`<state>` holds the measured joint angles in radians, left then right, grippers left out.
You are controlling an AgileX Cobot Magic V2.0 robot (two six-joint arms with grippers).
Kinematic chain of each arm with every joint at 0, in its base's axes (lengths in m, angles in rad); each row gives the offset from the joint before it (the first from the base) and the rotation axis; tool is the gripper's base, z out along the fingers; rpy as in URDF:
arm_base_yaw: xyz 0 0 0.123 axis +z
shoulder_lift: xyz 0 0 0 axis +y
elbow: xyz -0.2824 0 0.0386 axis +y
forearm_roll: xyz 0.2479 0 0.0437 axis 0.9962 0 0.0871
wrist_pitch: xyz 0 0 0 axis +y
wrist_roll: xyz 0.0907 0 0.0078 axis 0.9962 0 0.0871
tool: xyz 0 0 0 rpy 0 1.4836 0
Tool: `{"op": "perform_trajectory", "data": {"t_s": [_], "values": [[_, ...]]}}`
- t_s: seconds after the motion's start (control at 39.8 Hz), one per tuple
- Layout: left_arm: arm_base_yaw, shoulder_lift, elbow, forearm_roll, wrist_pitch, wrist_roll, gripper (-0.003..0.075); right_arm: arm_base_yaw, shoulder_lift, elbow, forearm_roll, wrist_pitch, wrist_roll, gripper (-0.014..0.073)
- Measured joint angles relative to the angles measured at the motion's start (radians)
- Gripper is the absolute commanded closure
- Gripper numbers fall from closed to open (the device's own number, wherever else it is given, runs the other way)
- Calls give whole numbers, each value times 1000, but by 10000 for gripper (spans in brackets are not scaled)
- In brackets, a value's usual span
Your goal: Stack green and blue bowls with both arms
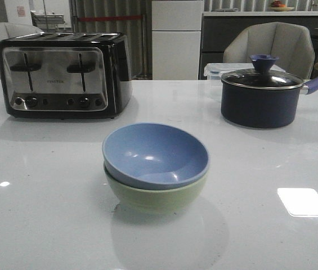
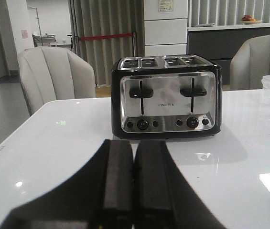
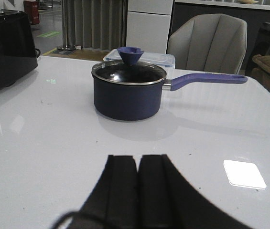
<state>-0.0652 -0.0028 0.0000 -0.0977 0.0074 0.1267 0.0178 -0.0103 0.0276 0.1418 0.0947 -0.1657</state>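
The dusty blue bowl [image 1: 156, 153] sits nested inside the pale green bowl [image 1: 156, 197] at the middle of the white table, in the front view only. Neither arm shows in the front view. My left gripper [image 2: 134, 145] is shut and empty, low over the table and facing the toaster. My right gripper [image 3: 138, 160] is shut and empty, low over the table and facing the saucepan. The bowls do not show in either wrist view.
A black and chrome toaster [image 1: 63, 76] stands at the back left; it also shows in the left wrist view [image 2: 167, 98]. A dark navy saucepan [image 1: 260, 98] with lid and purple handle stands at the back right, also in the right wrist view [image 3: 127, 93]. Chairs stand behind the table.
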Motion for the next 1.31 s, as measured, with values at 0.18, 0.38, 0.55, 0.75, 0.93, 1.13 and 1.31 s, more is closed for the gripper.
{"op": "perform_trajectory", "data": {"t_s": [0.18,0.38,0.55,0.75,0.93,1.13,1.31], "values": [[0,0,0,0,0,0,626,0,0,2,0,-14,0,571],[0,0,0,0,0,0,626,0,0,2,-8,-43,17,571],[0,0,0,0,0,0,626,-19,0,2,-156,-95,179,571],[0,0,0,0,0,0,626,-23,0,2,-181,-112,221,571],[0,0,0,0,0,0,626,-23,0,2,-174,-112,221,571],[0,0,0,0,0,0,626,-23,0,2,-153,-112,212,571],[0,0,0,0,0,0,626,-25,0,2,-151,-112,212,571]]}}
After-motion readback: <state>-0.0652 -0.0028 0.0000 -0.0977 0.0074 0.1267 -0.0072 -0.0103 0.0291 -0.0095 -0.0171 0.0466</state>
